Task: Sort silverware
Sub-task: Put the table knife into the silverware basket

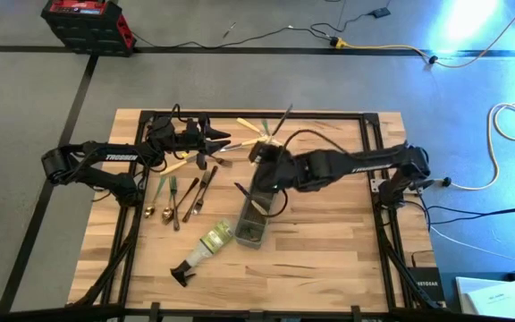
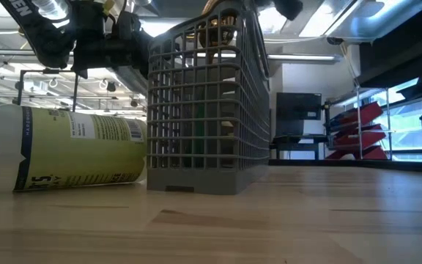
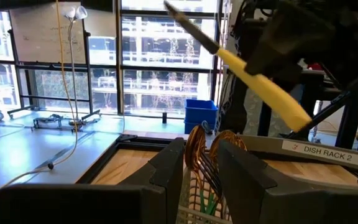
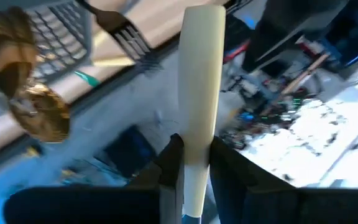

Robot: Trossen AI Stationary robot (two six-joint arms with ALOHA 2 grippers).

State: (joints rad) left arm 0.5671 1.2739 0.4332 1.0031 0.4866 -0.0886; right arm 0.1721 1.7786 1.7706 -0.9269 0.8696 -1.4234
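One cream-handled knife (image 4: 199, 93), stiff, light and rather slippery, sits clamped by its handle in the right pincer (image 4: 194, 165) at the frame's center, above the caddy (image 1: 250, 219); the left pincer is empty and slightly open.

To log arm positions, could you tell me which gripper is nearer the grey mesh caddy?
Right. The right gripper hovers just above the grey mesh caddy, gripping a cream-handled utensil; the left gripper sits farther back-left.

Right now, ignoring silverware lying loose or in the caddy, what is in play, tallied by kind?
Dark two-finger grippers: 2, left gripper and right gripper
Grey mesh caddy: 1
Clear spray bottle, black nozzle: 1
Cream-handled utensil, held by right gripper: 1
Total: 5
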